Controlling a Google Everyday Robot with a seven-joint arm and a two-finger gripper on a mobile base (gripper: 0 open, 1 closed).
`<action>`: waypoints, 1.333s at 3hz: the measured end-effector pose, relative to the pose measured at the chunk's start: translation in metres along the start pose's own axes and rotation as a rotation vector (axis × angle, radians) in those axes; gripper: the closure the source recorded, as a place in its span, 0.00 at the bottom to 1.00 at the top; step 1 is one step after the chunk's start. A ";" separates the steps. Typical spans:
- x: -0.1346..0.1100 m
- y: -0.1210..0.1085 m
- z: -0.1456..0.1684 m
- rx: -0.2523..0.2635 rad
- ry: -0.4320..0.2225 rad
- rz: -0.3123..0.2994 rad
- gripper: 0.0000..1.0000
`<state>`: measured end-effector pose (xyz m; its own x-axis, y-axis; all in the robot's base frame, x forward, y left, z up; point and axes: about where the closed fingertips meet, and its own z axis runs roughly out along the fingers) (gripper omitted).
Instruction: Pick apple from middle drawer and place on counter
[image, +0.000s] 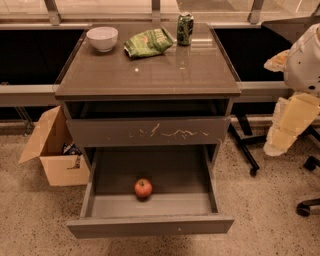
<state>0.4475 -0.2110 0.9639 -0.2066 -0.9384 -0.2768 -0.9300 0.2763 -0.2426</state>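
Note:
The apple (143, 188), small and red with yellowish patches, lies in the open middle drawer (150, 226), near the middle of its floor towards the front. The drawer is pulled out below the scratched grey drawer front (150, 131). The counter (150, 70) is the glossy grey-brown top of the cabinet. My gripper (289, 127) hangs at the right edge of the view, pale and yellowish below the white arm (306, 55). It is well right of the cabinet, far from the apple and holds nothing that I can see.
On the counter stand a white bowl (102, 38) at the back left, a green snack bag (148, 42) and a green can (185, 28) at the back. An open cardboard box (52, 150) sits on the floor to the left. Chair legs (250, 150) stand to the right.

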 end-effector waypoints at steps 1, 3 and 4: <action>-0.004 -0.002 0.030 -0.029 -0.124 0.022 0.00; -0.018 0.003 0.069 -0.085 -0.276 0.037 0.00; -0.018 0.007 0.120 -0.143 -0.277 0.032 0.00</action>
<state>0.4813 -0.1670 0.8559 -0.1637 -0.8322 -0.5297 -0.9617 0.2542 -0.1022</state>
